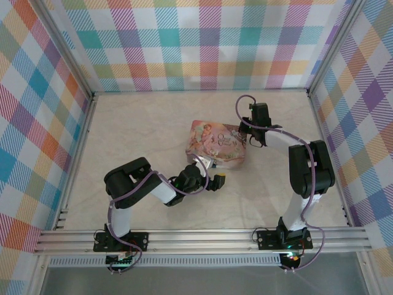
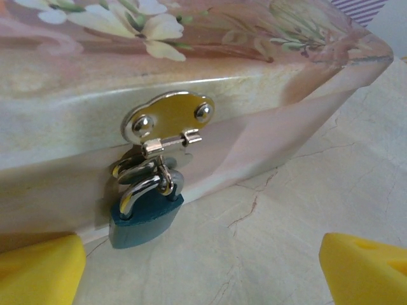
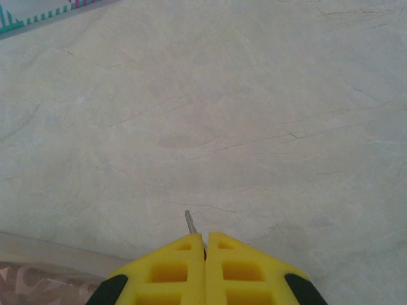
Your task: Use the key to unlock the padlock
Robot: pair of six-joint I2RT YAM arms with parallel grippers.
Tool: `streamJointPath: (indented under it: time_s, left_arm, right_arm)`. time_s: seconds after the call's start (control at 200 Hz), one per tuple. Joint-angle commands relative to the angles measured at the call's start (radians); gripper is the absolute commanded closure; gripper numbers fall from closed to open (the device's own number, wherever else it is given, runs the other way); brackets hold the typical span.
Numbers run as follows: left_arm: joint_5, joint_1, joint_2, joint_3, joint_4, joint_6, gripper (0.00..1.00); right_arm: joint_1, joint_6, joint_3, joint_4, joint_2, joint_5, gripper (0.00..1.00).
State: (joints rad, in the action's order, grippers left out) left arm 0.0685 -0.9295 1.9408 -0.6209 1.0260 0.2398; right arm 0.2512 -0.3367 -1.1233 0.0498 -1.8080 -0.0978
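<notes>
Left wrist: padlock (image 2: 145,219) hangs just ahead of the wide-apart left gripper (image 2: 203,260) (right gripper (image 3: 205,238) clamps the key (image 3: 189,222)).

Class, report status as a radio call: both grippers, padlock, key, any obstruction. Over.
Left gripper open, facing padlock. Right gripper shut on key, over table. Padlock hangs shut on tin hasp. No obstruction seen.

The padlock (image 2: 145,219) has a matt teal body and polished metal shackle. The tin box (image 2: 210,57) is glossy and printed, its hasp (image 2: 168,121) shiny brass-toned metal. The key (image 3: 189,222) is pale metal; the table (image 2: 305,203) smooth, marble-patterned.
</notes>
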Motion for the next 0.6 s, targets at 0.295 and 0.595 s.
streamJointPath:
  time_s: [0.295, 0.595]
  left_arm:
    - [0.264, -0.079, 0.031, -0.095, 0.126, -0.088, 0.01]
    - [0.041, -0.075, 0.004, -0.081, 0.206, -0.072, 0.08]
  right_arm:
    - [0.086, -0.063, 0.107, -0.039, -0.003, 0.128, 1.00]
    - [0.111, -0.078, 0.138, -0.020, -0.007, 0.124, 1.00]
